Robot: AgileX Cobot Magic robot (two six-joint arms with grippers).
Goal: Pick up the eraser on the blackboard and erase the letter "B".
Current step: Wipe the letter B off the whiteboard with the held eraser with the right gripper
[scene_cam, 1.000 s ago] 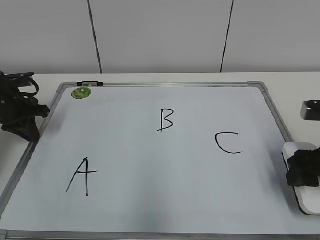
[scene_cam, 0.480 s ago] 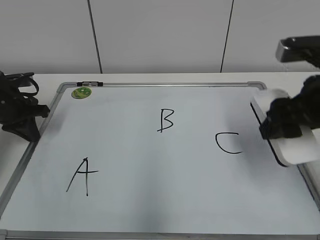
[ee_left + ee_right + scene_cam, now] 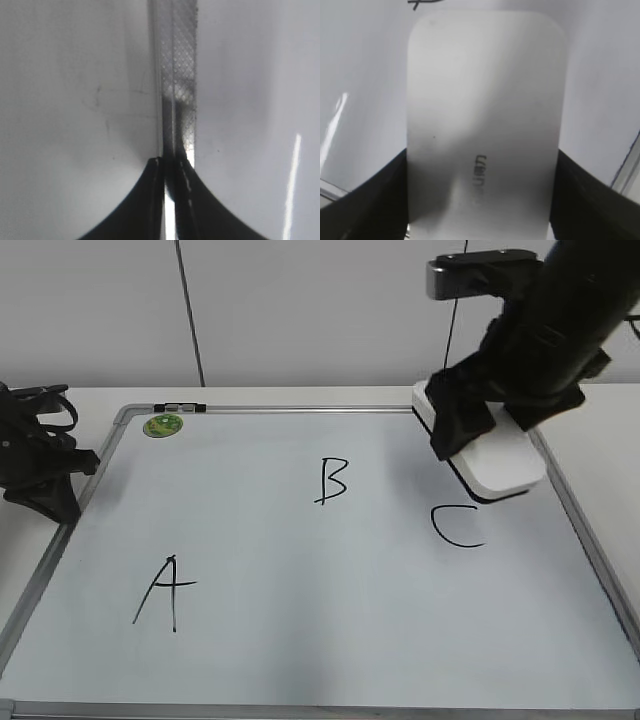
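The blackboard (image 3: pixel 300 640) is a white board with a silver frame lying flat on the table. The black letter "B" (image 3: pixel 333 481) is drawn near its middle, whole and unsmudged. My right gripper (image 3: pixel 492 440) is shut on the white eraser (image 3: pixel 500 465) and holds it above the board's upper right part, right of the "B" and above the "C" (image 3: pixel 455 527). In the right wrist view the eraser (image 3: pixel 482 125) fills the space between the jaws (image 3: pixel 480 200). My left gripper (image 3: pixel 55 495) rests at the board's left edge, its jaws (image 3: pixel 170 165) shut over the frame (image 3: pixel 177 65).
The letter "A" (image 3: pixel 165 592) is at the board's lower left. A round green magnet (image 3: pixel 163 425) and a small black clip (image 3: pixel 180 407) sit at the top left corner. A white wall stands behind the table.
My right arm has lifted the eraser from the board's right edge and carried it up and left, over the board's upper right part. The left arm has not moved.
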